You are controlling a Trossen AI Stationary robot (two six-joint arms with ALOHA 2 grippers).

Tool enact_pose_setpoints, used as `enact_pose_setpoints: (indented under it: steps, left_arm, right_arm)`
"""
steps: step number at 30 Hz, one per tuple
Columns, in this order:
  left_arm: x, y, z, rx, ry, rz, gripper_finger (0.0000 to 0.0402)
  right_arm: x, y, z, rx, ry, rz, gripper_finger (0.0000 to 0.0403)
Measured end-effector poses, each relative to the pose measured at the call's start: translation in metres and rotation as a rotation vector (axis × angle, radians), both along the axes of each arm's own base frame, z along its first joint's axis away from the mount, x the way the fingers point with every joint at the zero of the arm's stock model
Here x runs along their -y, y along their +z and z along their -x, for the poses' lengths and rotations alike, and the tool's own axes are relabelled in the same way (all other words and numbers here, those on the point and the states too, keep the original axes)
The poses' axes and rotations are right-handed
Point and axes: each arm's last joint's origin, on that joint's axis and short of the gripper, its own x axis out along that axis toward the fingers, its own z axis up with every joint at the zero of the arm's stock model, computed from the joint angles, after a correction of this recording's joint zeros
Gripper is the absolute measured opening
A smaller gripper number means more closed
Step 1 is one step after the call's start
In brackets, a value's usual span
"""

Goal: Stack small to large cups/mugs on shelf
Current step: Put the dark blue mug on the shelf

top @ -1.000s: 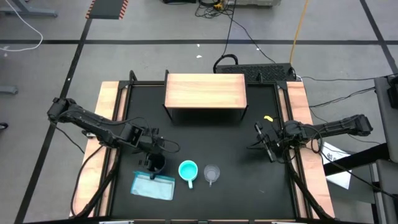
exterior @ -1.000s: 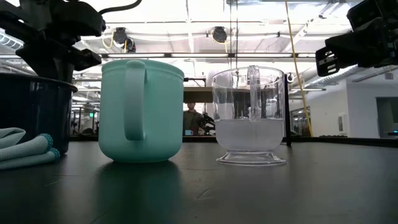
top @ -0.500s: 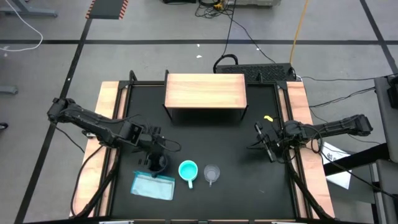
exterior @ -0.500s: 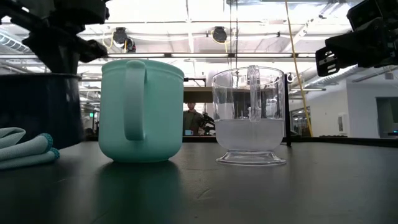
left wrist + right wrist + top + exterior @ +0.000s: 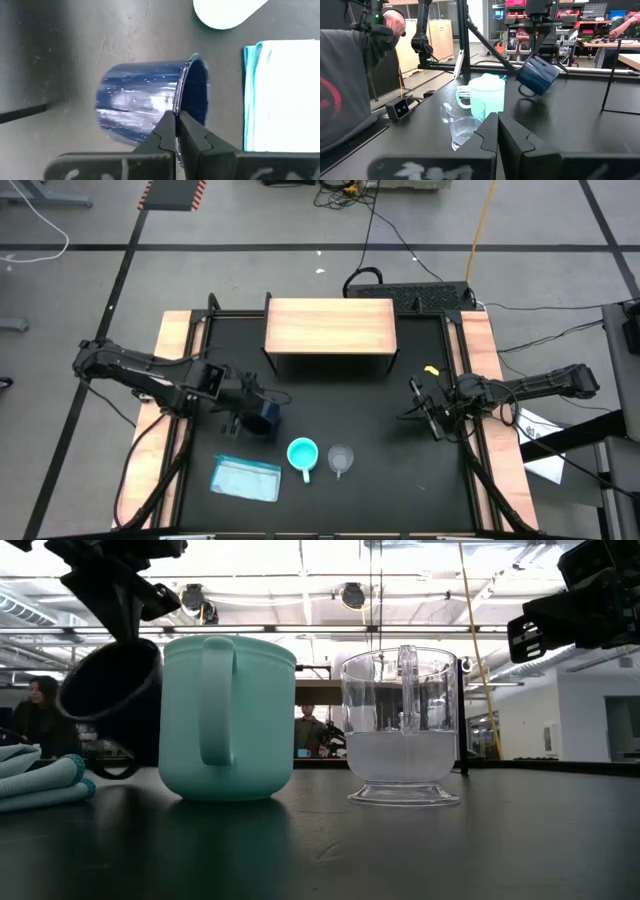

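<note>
My left gripper (image 5: 247, 411) is shut on the dark navy mug (image 5: 263, 418), which hangs tilted above the table, to the left of the turquoise mug (image 5: 228, 720) in the low view. The turquoise mug (image 5: 303, 453) and the clear cup (image 5: 341, 459) stand upright on their bases near the table's front edge. The wooden shelf (image 5: 330, 327) stands at the far side with nothing on its top. My right gripper (image 5: 423, 410) waits shut at the table's right, holding nothing (image 5: 496, 125). My left gripper pinches the navy mug's rim (image 5: 181, 102), one finger (image 5: 194, 134) inside the mouth and the other (image 5: 164, 131) on the outer wall. The fingers come from above, slanting down. The mug (image 5: 110, 700) hangs clear of the table, tipped over, its handle (image 5: 115, 768) lowest.
A folded light-blue cloth (image 5: 247, 478) lies at the front left, below the lifted mug's former spot. A small yellow thing (image 5: 431, 370) lies near the right strip. A person's grey sleeve (image 5: 345, 85) shows close beyond the table in the right wrist view.
My left gripper has risen and gone toward the table's far edge with the navy mug. The mug stood upright on the table beside the cloth; now it is lifted clear and tipped, its mouth turned sideways and its handle down.
</note>
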Motion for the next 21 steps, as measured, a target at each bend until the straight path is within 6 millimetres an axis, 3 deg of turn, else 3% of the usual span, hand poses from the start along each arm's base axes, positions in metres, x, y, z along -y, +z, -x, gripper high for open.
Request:
enact_pose_setpoints:
  steps: [5,15,21]
  left_arm:
    - [-0.001,0.001,0.001,0.007,0.008,0.009,0.0003]
    - [-0.007,-0.016,0.0,-0.003,0.033,0.052,0.0003]
    - [-0.013,-0.017,0.0,-0.004,0.056,-0.003,0.0003]
  right_arm:
    - [0.0,0.0,0.0,0.0,0.0,0.0,0.0]
    - [0.0,0.0,0.0,0.0,0.0,0.0,0.0]
    - [0.0,0.0,0.0,0.0,0.0,0.0,0.0]
